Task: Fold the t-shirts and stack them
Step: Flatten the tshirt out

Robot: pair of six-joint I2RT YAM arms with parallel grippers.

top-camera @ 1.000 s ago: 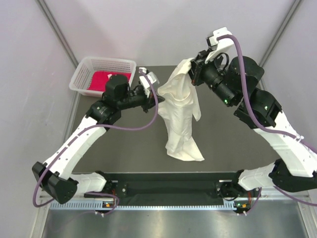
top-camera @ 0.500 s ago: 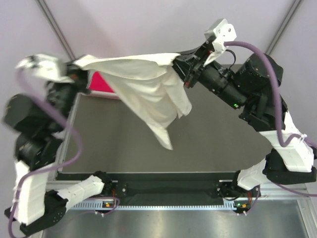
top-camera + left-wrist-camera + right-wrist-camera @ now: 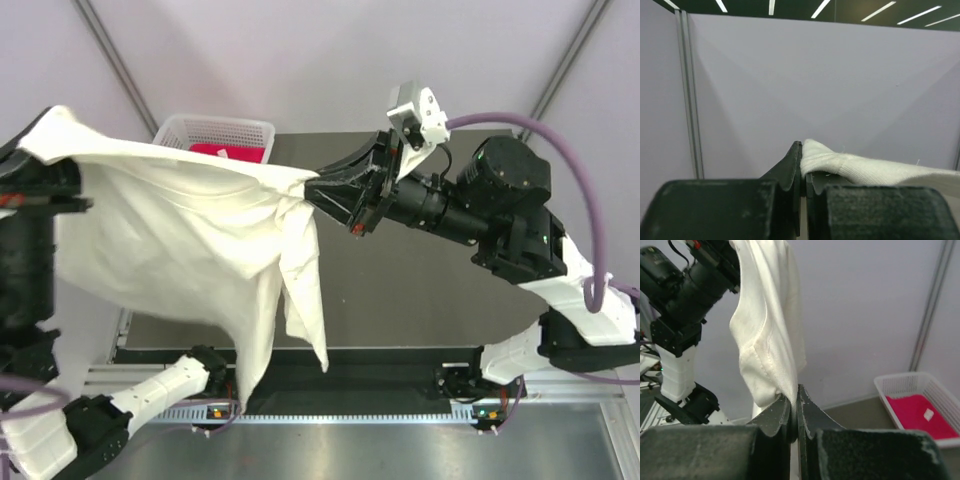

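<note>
Left wrist view: the left end effector [image 3: 801, 152] has its two black fingers pressed together on a thick, folded edge of the cream-white t-shirt [image 3: 865, 170]. The cloth runs off to the right in front of a pale wall [image 3: 865, 75].
Right wrist view: the right end effector [image 3: 795, 397] is pinched tight on another edge of the same shirt. The seamed fabric rises from its fingertips up toward the left arm [image 3: 687, 285].
Grip positions: both pinch points are high above the bench [image 3: 420, 290]. The left one is out past the bench's left edge and the right one is over its far middle.
Cream-white t-shirt, shape: it is spread between the two end effectors as a broad sheet with a taut upper edge. The rest hangs loose, and one long point droops past the near edge of the bench.
Contact with bench: I cannot tell whether the hanging part touches it.
Red-magenta t-shirt [image 3: 228, 151]: it lies inside the white mesh basket [image 3: 215, 122]. From above it is partly hidden behind the spread shirt.
Tag: a small white tag [image 3: 928, 413] lies on top of the red-magenta cloth, seen from the right wrist.
Basket place: it sits at the far left corner of the bench.
</note>
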